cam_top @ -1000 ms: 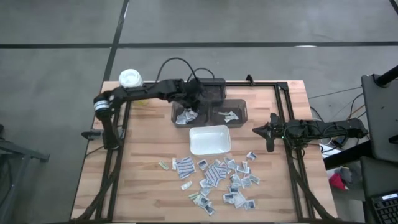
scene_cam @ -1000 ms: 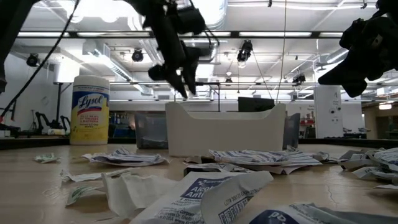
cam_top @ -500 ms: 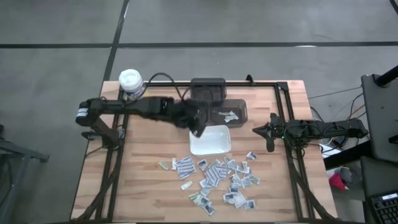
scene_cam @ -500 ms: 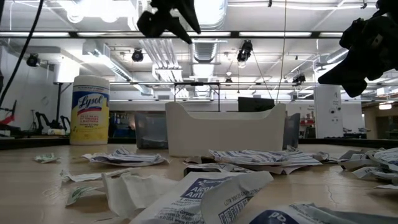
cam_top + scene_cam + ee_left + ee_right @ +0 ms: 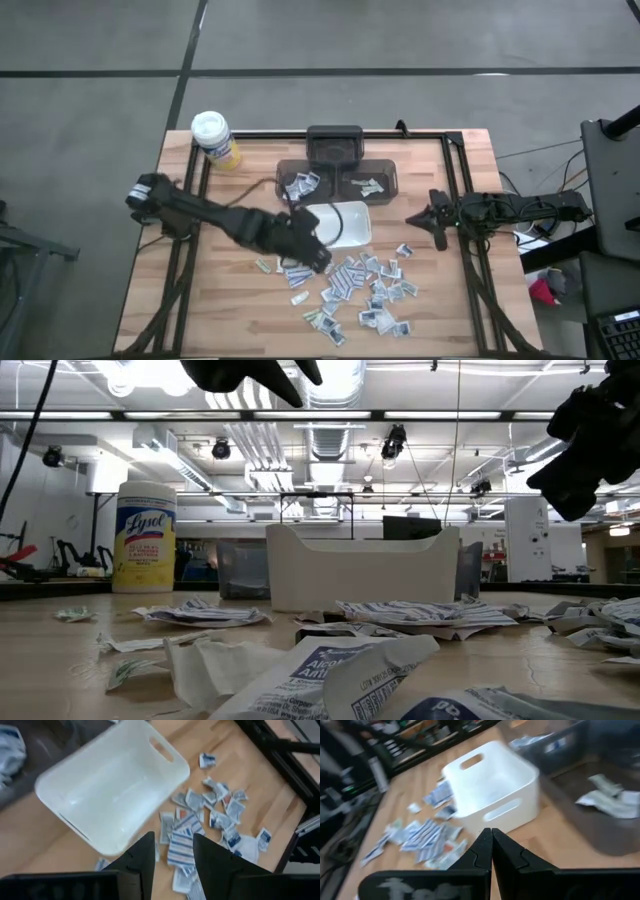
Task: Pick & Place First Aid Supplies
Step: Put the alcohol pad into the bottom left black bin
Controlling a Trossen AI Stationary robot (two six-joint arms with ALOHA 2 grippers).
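Observation:
The first aid supplies, many small flat packets (image 5: 355,285), lie scattered on the wooden table in front of the white tray (image 5: 362,222). In the left wrist view the packets (image 5: 210,810) lie to the right of the tray (image 5: 100,795). My left gripper (image 5: 316,258) hangs open above the pile's far left part, just off the tray's near left corner, with nothing between its fingers (image 5: 174,851). My right gripper (image 5: 425,217) waits shut to the right of the tray, clear of it; its closed fingertips (image 5: 491,845) point at the tray (image 5: 510,805).
Two dark bins stand behind the tray, the left one (image 5: 285,172) and the right one (image 5: 388,176), each with a few packets in it. A yellow canister with a white lid (image 5: 213,135) stands at the far left corner. A black frame runs along the table's edges.
My left gripper has swung from above the left dark bin toward the table's near edge, past the tray's left end, to above the packet pile. Its fingers have stayed open.

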